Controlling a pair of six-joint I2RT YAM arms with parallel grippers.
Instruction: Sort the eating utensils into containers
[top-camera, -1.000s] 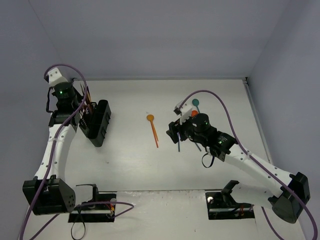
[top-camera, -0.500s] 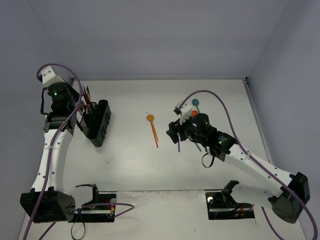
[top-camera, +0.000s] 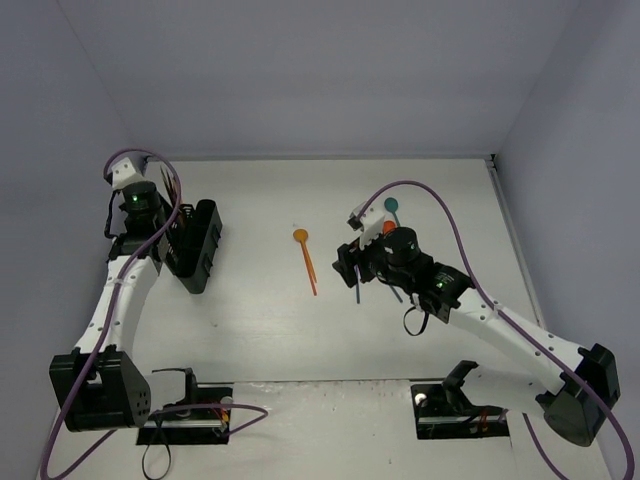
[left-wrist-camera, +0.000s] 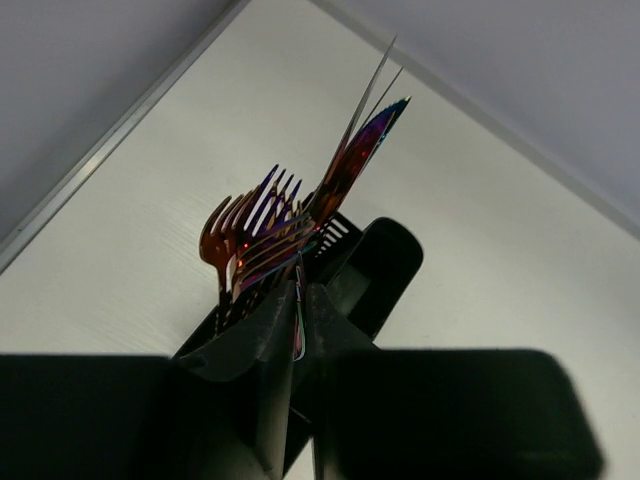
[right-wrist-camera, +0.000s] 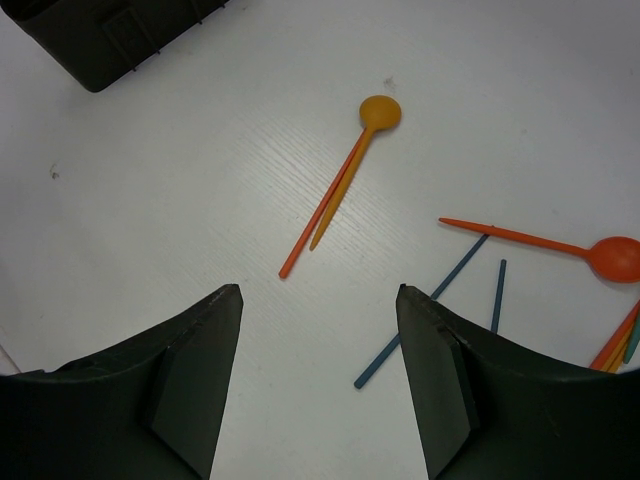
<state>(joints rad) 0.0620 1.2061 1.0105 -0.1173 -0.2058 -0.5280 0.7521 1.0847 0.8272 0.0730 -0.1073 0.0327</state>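
Note:
My left gripper is shut on a slim iridescent purple knife, whose blade points away over the black wire-mesh caddy. Several copper and purple forks stand in the caddy. In the top view the left gripper is at the caddy's far left end. My right gripper is open and empty above the table. An orange spoon lies ahead of it, blue handles to its right. It also shows in the top view.
Another orange spoon lies at the right edge of the right wrist view. A teal spoon lies beyond the right gripper in the top view. The back wall edge runs behind the caddy. A caddy corner shows at top left.
My left arm swung left and then back right toward the caddy's far end, still holding the knife. The right arm and the loose utensils have not moved.

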